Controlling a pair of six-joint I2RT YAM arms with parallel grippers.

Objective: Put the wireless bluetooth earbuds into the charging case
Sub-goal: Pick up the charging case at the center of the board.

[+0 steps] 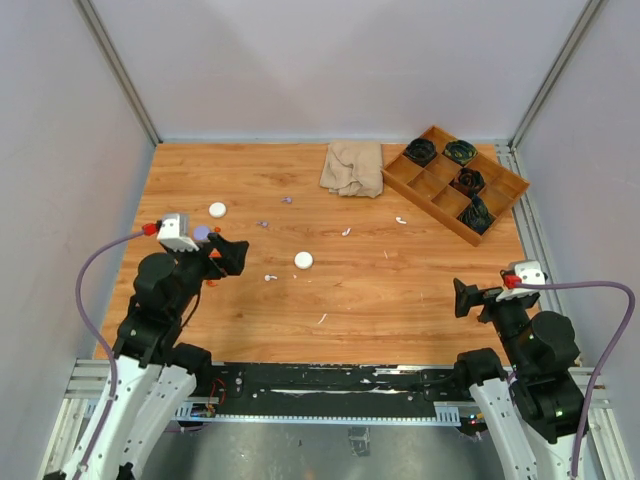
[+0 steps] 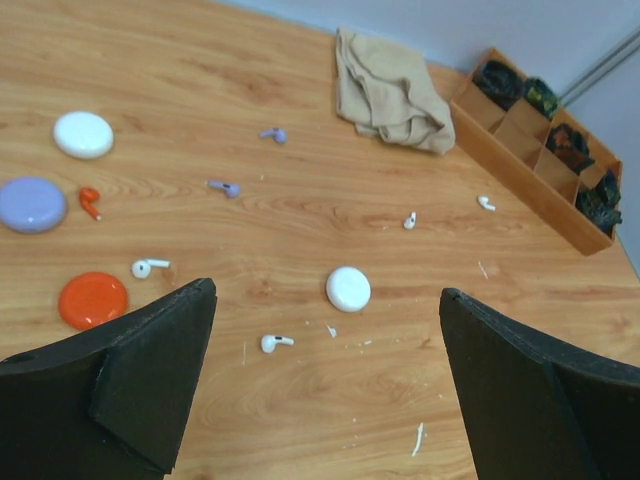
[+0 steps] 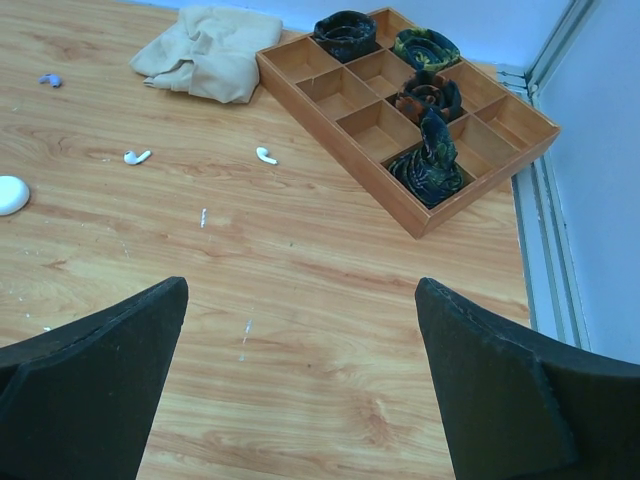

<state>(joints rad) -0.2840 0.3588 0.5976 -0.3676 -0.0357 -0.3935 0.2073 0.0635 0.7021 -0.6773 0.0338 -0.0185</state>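
Several tiny earbuds lie scattered on the wooden table: a white one (image 2: 275, 342) nearest my left gripper, another white one (image 2: 150, 267), two pale purple ones (image 2: 224, 187), and two white ones (image 3: 135, 156) further right. A white round charging case (image 2: 348, 288) sits mid-table (image 1: 303, 260). At the left are a second white case (image 2: 83, 134), a purple case (image 2: 32, 204) and an orange case (image 2: 93, 299). My left gripper (image 2: 327, 292) hangs open and empty over the table's left side (image 1: 235, 255). My right gripper (image 3: 301, 285) is open and empty at the near right (image 1: 462, 297).
A crumpled beige cloth (image 1: 352, 167) lies at the back of the table. A wooden compartment tray (image 1: 455, 183) with dark bundles in some cells stands at the back right. A small orange earbud (image 2: 90, 202) rests beside the purple case. Grey walls enclose the table.
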